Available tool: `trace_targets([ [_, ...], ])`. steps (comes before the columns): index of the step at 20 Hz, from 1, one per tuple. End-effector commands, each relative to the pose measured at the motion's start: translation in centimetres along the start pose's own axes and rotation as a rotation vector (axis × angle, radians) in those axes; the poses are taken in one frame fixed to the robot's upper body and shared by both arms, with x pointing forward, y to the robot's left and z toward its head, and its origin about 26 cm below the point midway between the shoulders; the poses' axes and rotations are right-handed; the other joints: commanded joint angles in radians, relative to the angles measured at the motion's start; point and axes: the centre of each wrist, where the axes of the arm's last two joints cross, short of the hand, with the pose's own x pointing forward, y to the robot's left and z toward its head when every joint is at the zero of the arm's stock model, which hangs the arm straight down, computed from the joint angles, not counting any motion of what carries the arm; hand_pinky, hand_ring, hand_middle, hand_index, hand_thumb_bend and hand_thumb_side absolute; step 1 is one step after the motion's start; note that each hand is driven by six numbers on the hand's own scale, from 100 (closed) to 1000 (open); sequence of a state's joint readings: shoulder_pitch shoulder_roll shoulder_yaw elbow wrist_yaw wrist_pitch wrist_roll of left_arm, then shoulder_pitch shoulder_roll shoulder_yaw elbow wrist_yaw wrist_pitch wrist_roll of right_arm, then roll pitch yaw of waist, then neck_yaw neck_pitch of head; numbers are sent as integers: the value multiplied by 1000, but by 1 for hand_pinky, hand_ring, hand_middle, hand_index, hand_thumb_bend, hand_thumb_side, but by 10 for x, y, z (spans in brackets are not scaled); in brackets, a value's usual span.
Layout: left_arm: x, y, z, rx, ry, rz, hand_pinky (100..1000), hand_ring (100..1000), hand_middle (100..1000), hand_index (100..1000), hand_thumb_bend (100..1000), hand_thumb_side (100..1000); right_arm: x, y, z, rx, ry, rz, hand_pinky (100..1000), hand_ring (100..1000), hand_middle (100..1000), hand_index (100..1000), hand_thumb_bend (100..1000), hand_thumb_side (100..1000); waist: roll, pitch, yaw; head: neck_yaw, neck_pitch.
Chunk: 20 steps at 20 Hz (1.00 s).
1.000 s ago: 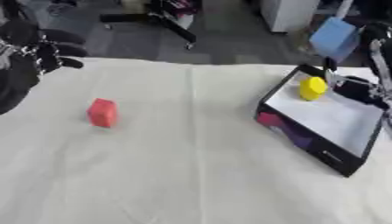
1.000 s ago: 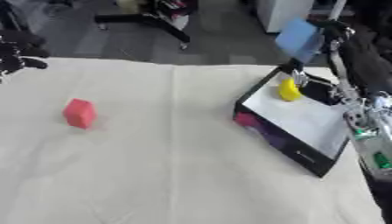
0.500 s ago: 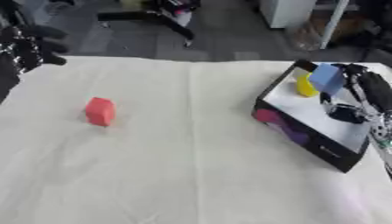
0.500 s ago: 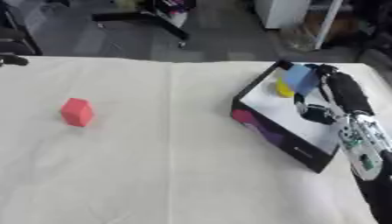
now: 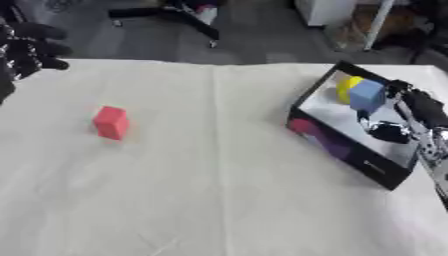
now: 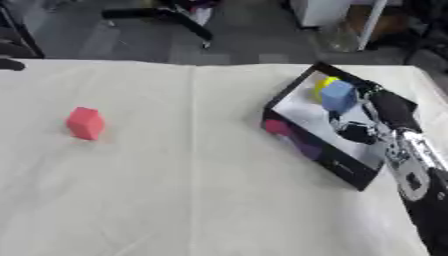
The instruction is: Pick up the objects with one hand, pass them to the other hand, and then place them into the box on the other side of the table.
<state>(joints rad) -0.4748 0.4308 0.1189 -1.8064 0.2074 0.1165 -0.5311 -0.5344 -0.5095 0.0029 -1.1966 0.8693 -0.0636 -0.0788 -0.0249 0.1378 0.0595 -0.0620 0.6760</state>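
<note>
Left hand [image 5: 31,50], black, at far left table edge near upper corner, fingers nearly straight, holding nothing. Red foam block [image 5: 111,122] upright on white tablecloth [image 5: 210,190], left of centre, well apart from both hands. Black-walled, white-floored box [image 5: 350,150] at right. Yellow rounded object [image 5: 347,88] in box's far corner; blue cube [image 5: 367,95] in the air in front of it. Right hand [image 6: 385,107] over box beside blue cube; whether fingers grip it, cannot tell.
</note>
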Motion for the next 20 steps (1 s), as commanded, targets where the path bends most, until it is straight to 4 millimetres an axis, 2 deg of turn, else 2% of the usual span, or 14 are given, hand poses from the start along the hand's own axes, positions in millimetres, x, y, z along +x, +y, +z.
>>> trace_targets([
  [1, 9, 6, 0, 0, -12, -31, 809, 806, 798, 816, 455, 940, -5, -22, -3, -65, 11, 34, 817, 795, 900, 991, 337, 637, 1, -13, -2, 1, 3],
  [6, 8, 6, 1, 1, -6, -35, 810, 806, 799, 817, 460, 936, -4, -32, -2, -134, 33, 10, 823, 805, 934, 1000, 322, 670, 1, -14, -4, 3, 3],
  [9, 8, 7, 1, 3, -2, -37, 810, 806, 799, 817, 476, 930, -3, -39, -1, -175, 39, 8, 824, 807, 940, 1000, 342, 649, 2, -14, -5, 4, 1],
  [11, 7, 7, 1, 4, 1, -39, 809, 805, 798, 817, 477, 927, 0, -45, -1, -210, 37, 10, 819, 801, 932, 1000, 338, 623, 2, -14, -7, 6, 0],
  [13, 7, 8, 2, 6, 4, -43, 809, 804, 798, 817, 465, 916, 7, -54, 0, -279, 12, -1, 800, 772, 888, 991, 330, 560, 3, -14, -9, 8, 0],
  [14, 7, 8, 2, 8, 6, -48, 809, 803, 796, 817, 452, 906, 12, -58, 2, -320, -8, -15, 788, 754, 857, 985, 303, 520, 4, -14, -10, 9, 0],
  [16, 7, 10, 2, 11, 14, -64, 808, 801, 789, 815, 444, 902, 22, -66, 5, -377, -59, -56, 774, 736, 819, 973, 279, 510, 4, -13, -12, 11, -1],
  [20, 7, 18, 2, 11, 44, -168, 806, 789, 765, 815, 420, 875, 47, -82, 14, -458, -191, -139, 761, 714, 787, 967, 246, 428, 5, -13, -16, 20, -6],
])
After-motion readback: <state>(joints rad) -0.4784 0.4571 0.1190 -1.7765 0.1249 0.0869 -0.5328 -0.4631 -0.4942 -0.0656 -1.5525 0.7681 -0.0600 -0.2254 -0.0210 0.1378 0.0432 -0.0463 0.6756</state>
